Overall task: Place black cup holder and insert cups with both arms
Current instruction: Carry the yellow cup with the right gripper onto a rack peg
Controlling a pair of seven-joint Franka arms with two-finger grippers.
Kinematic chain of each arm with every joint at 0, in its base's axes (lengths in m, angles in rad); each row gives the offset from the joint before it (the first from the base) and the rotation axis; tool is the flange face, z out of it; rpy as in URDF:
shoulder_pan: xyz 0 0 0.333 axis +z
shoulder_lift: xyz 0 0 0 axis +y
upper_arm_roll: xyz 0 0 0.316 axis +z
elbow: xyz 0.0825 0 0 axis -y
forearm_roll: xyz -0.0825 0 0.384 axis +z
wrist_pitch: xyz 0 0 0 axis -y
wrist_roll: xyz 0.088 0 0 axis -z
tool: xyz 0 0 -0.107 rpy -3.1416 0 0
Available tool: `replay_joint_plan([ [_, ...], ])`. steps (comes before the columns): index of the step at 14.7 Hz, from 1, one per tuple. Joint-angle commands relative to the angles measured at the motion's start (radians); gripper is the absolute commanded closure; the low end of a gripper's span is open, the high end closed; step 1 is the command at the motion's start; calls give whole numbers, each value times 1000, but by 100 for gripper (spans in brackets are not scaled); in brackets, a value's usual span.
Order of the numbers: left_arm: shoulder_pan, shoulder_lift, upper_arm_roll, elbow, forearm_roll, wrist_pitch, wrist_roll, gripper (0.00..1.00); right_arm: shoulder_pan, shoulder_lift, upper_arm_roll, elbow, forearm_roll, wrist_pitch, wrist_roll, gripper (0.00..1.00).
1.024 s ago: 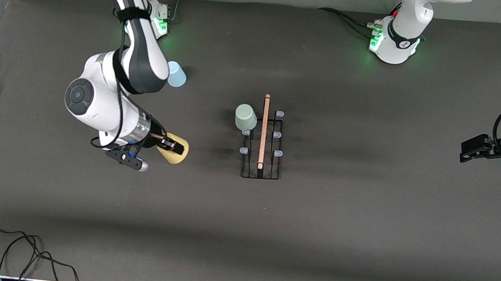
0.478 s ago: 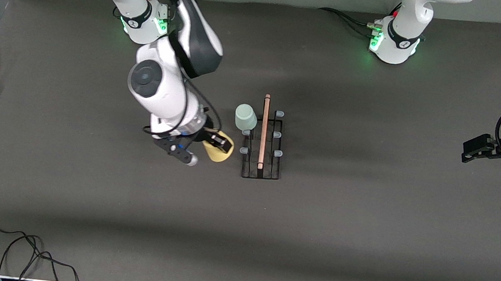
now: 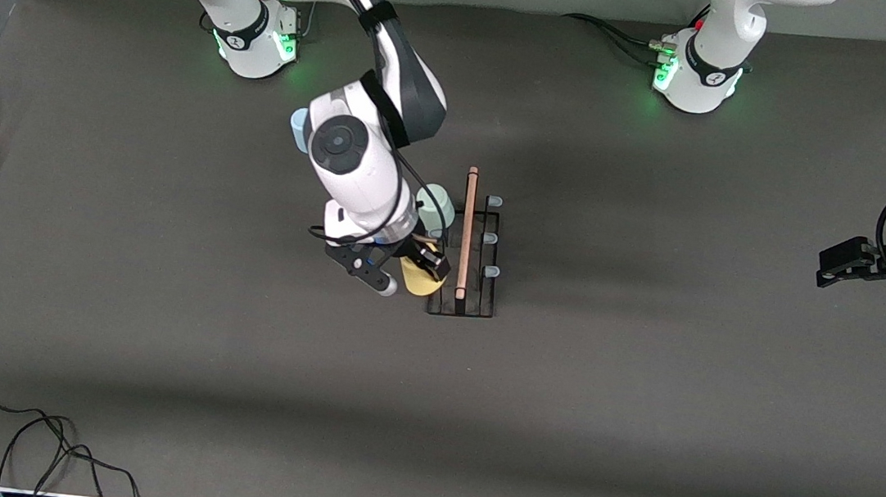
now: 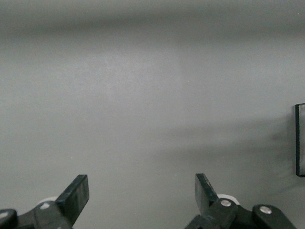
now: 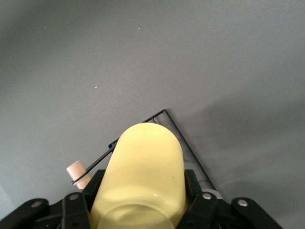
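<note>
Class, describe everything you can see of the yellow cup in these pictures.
The yellow cup is a small, tapered tumbler of matte, plastic-looking material, smooth and unmarked. It is not standing on the table: the right pincer is shut on it, one black finger on each side, and holds it tipped over. It hangs over the corner of the black cup holder toward the right arm's end, next to the wooden rod handle. Whether it touches a prong cannot be seen.

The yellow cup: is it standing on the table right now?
No, the right gripper is shut on the yellow cup, holding it over the rack.
</note>
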Motion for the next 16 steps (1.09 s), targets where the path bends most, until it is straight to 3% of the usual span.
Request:
replay_joint_plan([
  [1, -6, -8, 3, 3, 0, -14, 10, 1, 18, 41, -16, 35, -32, 15, 44, 100],
  [8, -8, -7, 2, -2, 0, -13, 8, 1, 41, 104, -15, 34, -42, 64, 60, 100],
  [9, -8, -5, 2, -3, 0, -13, 8, 1, 41, 110, -15, 34, -42, 66, 60, 87],
  [11, -8, -5, 2, -3, 0, -13, 8, 1, 39, 110, -15, 34, -42, 66, 60, 51],
  [12, -8, -5, 2, -3, 0, -11, 8, 1, 39, 110, -15, 34, -42, 66, 60, 22],
  [14, -8, -4, 2, -3, 0, -7, 8, 1, 36, 110, -15, 34, -40, 66, 52, 4],
  [16, -8, -2, 2, -3, 0, -3, 8, 1, 33, 107, -15, 34, -40, 64, 46, 0],
])
